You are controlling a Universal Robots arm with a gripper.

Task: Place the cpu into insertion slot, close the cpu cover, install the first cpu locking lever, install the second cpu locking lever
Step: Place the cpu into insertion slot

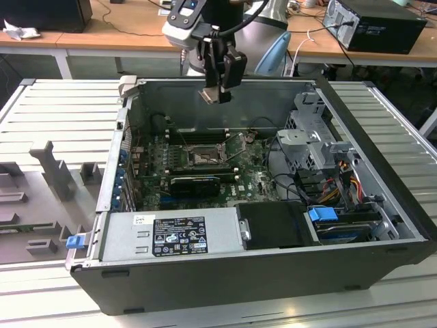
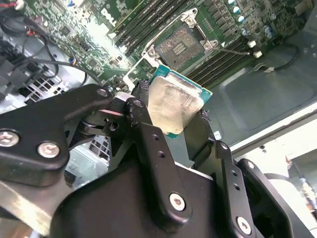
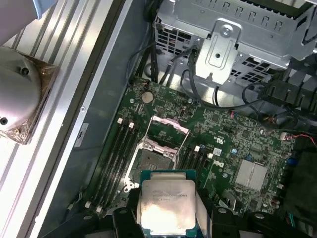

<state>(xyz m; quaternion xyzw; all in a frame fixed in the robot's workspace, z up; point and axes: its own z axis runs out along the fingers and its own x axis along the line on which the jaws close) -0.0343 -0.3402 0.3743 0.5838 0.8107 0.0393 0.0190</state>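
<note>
Exterior view: one gripper (image 1: 217, 94) hangs over the open computer case (image 1: 273, 273), high above the green motherboard (image 1: 153, 171) and near the case's far wall.

Item held: the cpu (image 1: 208, 96), clamped between the two black fingers (image 2: 140, 106) by opposite edges.

- Shape: flat and square, so no long axis to report.
- Facing: silvery metal top turned toward the wrist cameras in both wrist views (image 2: 174, 103) (image 3: 166, 206), with a green border showing round it.
- Alignment: in the first wrist view its edges run roughly parallel to those of the insertion slot (image 3: 148, 158), which lies farther off, well apart from the chip.

Insertion slot: uncovered, dark contact field exposed (image 2: 181, 45), sited mid-board (image 1: 203, 157).

Cpu cover (image 3: 168, 131): swung up and open at the slot's far edge.

Adjacent: long black memory slots (image 3: 116, 153) on either side of the socket; grey metal drive cage (image 3: 223, 29) with black cables beyond the board.
</note>
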